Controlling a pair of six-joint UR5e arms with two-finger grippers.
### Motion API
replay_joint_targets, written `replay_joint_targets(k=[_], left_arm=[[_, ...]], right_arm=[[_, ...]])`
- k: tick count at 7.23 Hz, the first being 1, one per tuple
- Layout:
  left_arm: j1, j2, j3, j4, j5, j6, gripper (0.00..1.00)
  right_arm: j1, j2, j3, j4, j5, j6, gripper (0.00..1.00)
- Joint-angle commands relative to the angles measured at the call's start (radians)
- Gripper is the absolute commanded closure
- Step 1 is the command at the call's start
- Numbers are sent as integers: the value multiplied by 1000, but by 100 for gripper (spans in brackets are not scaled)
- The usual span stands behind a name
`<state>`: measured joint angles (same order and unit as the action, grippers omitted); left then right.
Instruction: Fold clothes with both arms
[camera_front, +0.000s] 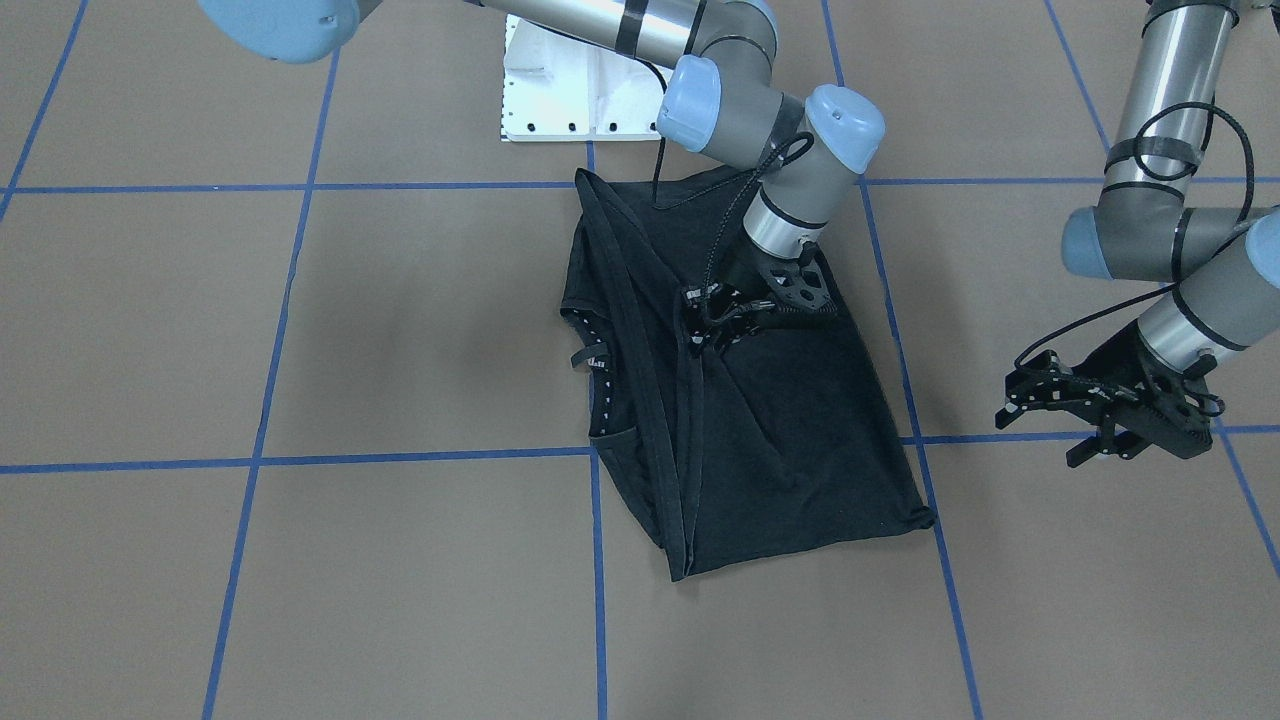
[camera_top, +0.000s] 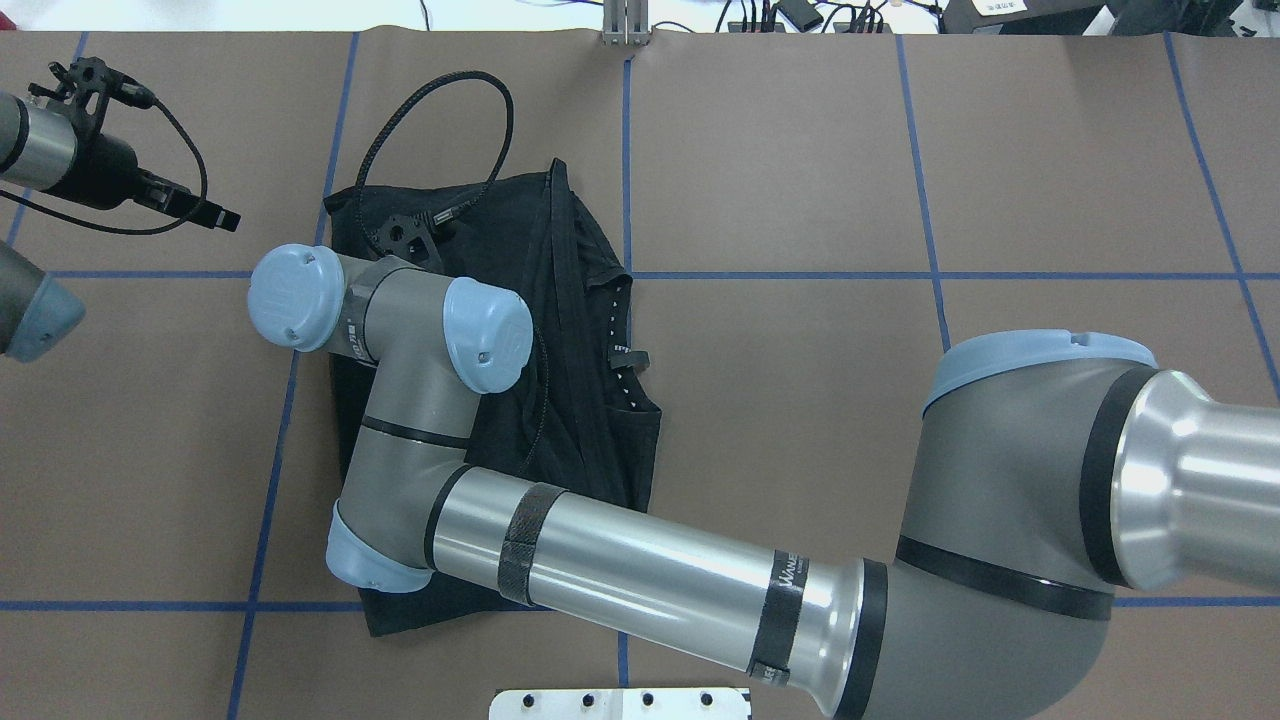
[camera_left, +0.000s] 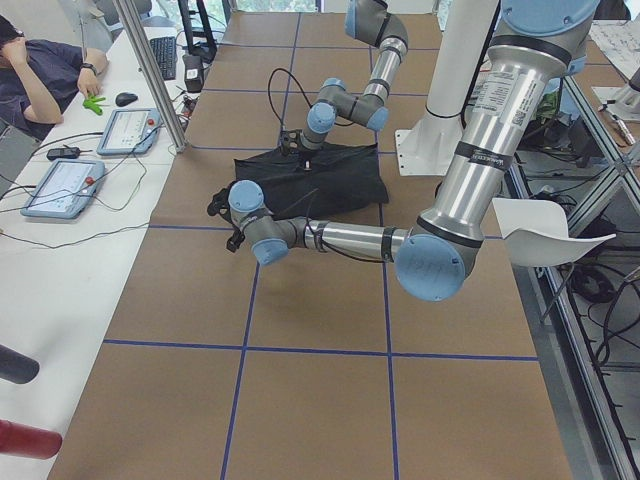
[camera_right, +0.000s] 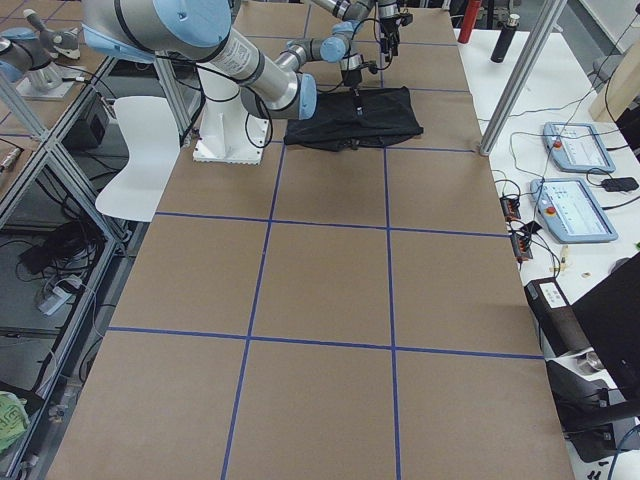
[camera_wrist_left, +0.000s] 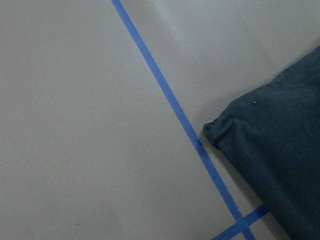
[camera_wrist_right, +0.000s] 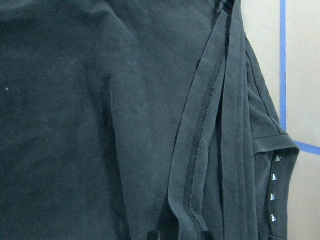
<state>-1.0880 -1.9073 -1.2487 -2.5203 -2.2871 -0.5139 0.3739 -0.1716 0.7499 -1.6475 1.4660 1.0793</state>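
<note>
The black T-shirt (camera_front: 800, 420) lies folded and flat on the brown table, plain side up, with its hem strips (camera_wrist_right: 200, 130) running along one edge. My right arm reaches across it. The right gripper (camera_front: 712, 322) sits low over the shirt's middle near that hem fold, and its fingers are partly closed with no cloth lifted. My left gripper (camera_front: 1050, 425) hangs open and empty beside the shirt, clear of the cloth. The left wrist view shows only a shirt corner (camera_wrist_left: 220, 131) and bare table. In the overhead view the right wrist hides the right gripper.
The white bolted pedestal (camera_front: 560, 95) stands just behind the shirt. Blue tape lines (camera_front: 400, 460) grid the table. A person (camera_left: 40, 75) sits at a side bench with control tablets (camera_left: 60, 185). An aluminium post (camera_right: 515, 75) stands at the table's edge.
</note>
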Motion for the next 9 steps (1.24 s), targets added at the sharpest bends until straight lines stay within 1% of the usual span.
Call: replay_joint_targets(k=[1,2,3,4,6,8,9], left_arm=[[-1,1,0,0,0,0,0],[0,-1,2,0,0,2,0],[-1,1,2,0,0,2,0],[0,1,2,0,0,2,0],[0,1,0,0,0,0,0],[-1,1,0,0,0,0,0],[-1,1,0,0,0,0,0]], right_arm=[[-6,1,-26,0,0,-16,62],[-6,1,-26,-1,-1,-45,70],[-3,1,-26,-2,-1,-62,85],[0,1,-24,-2,-1,-85,97],[5,1,-21,-3,-1,-102,100],[7,0,-15,-11,4,-104,100],[11,-5,17,-38,14,-104,100]])
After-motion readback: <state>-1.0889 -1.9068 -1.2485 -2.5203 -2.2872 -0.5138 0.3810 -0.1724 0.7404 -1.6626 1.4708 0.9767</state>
